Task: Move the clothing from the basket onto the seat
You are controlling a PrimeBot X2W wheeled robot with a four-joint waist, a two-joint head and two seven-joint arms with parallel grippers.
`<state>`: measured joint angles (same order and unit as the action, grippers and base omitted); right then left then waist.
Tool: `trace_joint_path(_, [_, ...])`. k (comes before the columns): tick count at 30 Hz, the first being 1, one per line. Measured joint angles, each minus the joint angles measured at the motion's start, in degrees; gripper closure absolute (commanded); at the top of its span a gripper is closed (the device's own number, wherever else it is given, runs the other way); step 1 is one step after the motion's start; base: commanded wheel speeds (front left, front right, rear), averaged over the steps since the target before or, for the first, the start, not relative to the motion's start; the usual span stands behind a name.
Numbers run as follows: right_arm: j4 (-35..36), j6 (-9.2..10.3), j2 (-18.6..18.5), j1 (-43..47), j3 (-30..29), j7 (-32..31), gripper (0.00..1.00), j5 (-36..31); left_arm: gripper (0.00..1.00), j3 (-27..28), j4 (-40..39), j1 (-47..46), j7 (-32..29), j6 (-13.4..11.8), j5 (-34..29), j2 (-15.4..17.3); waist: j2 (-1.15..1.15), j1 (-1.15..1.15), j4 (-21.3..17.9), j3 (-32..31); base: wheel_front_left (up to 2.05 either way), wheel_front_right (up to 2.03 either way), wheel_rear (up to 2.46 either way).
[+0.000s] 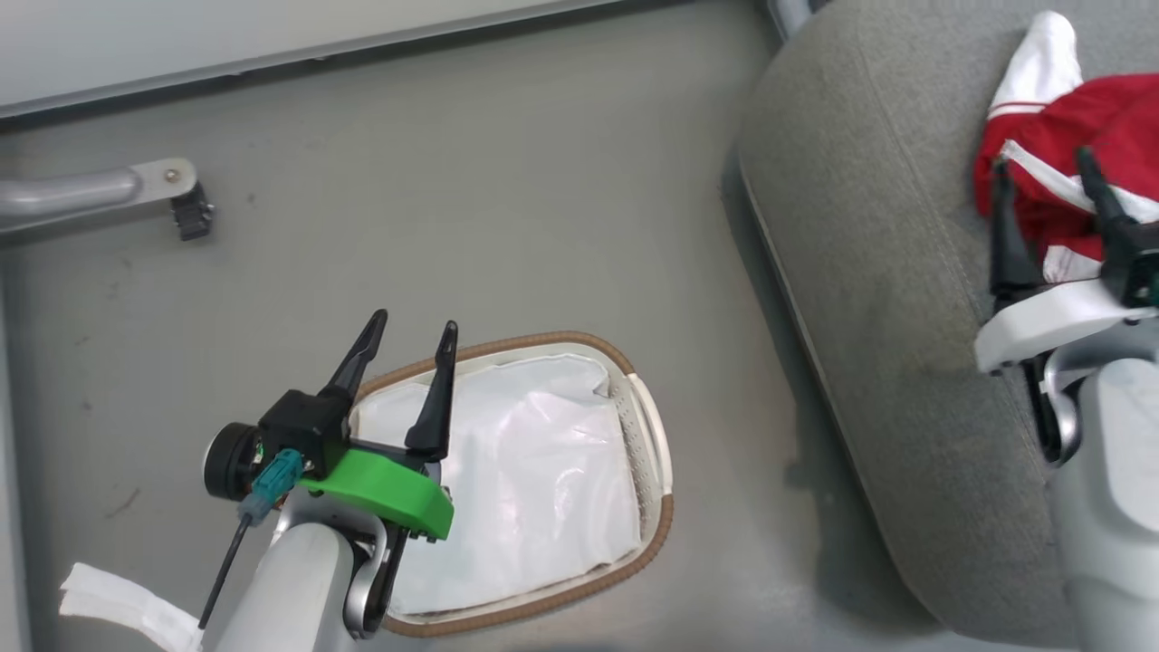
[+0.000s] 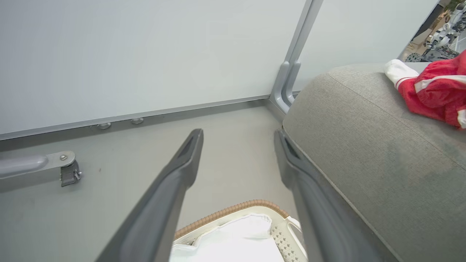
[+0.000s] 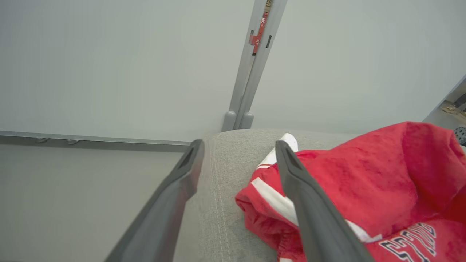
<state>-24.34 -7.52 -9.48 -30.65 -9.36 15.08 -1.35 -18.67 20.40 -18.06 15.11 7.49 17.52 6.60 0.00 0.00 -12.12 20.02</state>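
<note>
We found the clothing [image 1: 1096, 118] heaped on the seat [image 1: 860, 226]; we judged it soft, light and limp, best pinched at a bunched fold. Our right end effector [image 1: 1041, 161] stood wide over it, empty; the left end effector [image 1: 414, 321] gaped above the basket [image 1: 525, 342].

Red clothing [image 1: 1077, 136] with white stripes; grey seat [image 1: 869, 226]; white basket [image 1: 647, 435].

Lettering on the clothing [image 3: 364, 189] and on the red label [image 3: 259, 31] cannot be read.
</note>
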Motion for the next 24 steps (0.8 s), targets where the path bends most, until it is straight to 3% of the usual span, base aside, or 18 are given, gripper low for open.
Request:
trace_joint_path(11, [1.34,0.0,5.13,6.09,4.13,0.0,0.0,3.66,0.0,7.25,0.1,4.29,0.0,0.0,-3.26,-1.87,0.0,0.0,4.98,-4.63,0.0,0.0,0.0])
trace_joint_path(24, [1.57,0.0,6.57,13.4,7.25,0.0,0.0,5.78,0.0,13.8,-0.59,9.95,0.0,0.01,-6.95,-3.57,0.0,0.0,9.03,-9.94,0.0,0.0,0.0])
